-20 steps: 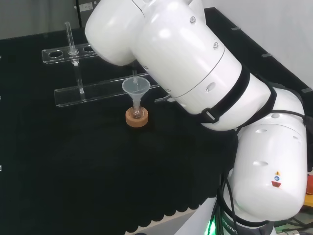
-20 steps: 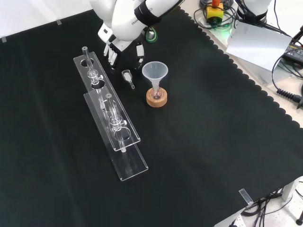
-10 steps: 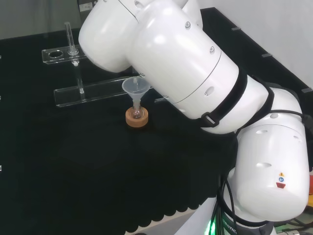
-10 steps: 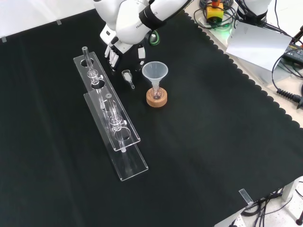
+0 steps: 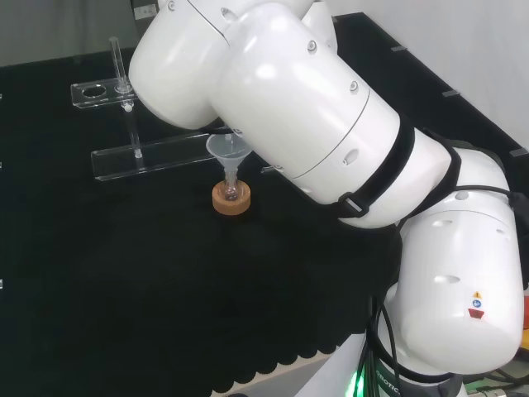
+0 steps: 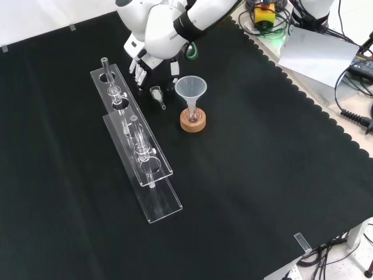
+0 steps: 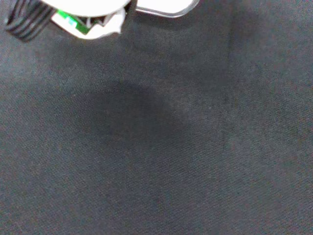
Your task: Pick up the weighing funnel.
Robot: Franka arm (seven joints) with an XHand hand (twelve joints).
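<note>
Weighing funnel (image 6: 156,94) lies on the desk (image 6: 262,151) between clear rack (image 6: 152,175) and funnel (image 6: 190,87), just beside the hand (image 6: 150,60), whose fingers (image 6: 135,72) hang released and empty; judged light, slick and fragile, best pinched across its scoop.

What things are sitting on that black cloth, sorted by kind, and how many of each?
Long clear plastic rack: 1, with a raised holed plate over a base plate
Funnels: 2, the big clear cone-shaped funnel and the small clear weighing funnel
Small glass flask: 1
Round cork ring stand: 1
Total: 5, not counting glass pieces in the rack.
</note>
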